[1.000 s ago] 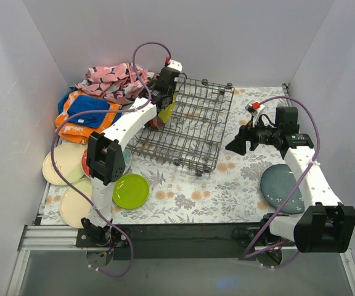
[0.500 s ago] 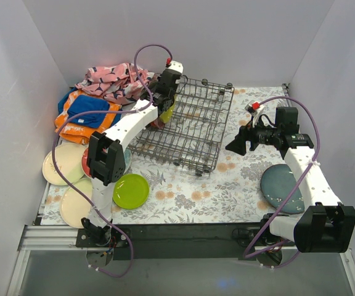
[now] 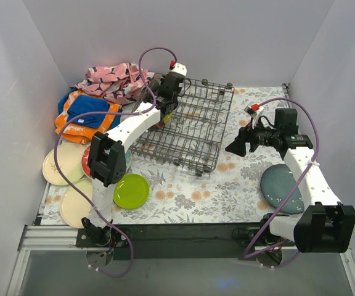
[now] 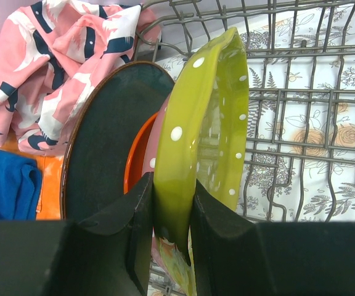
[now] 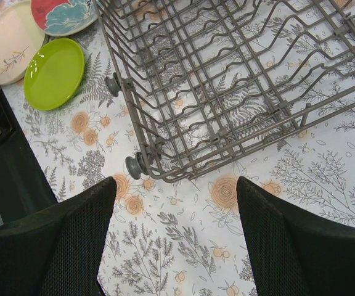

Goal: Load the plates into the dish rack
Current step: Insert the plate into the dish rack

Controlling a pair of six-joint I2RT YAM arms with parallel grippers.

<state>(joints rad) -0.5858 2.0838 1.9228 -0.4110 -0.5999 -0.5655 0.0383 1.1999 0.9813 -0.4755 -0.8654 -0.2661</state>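
My left gripper is shut on the rim of a lime green white-dotted plate, which it holds upright on edge inside the dish rack at its far left end. Behind it in the rack stand a pink dotted plate, an orange plate and a dark blue-grey plate. My right gripper is open and empty above the mat, right of the rack's near corner. A blue-grey plate lies at the right.
A plain lime green plate, two cream plates and a red plate with a teal flower lie at the left. Folded cloths are piled at the far left. Grey walls enclose the table.
My left gripper has barely moved, with the dotted green plate still in it. The right arm has barely moved.
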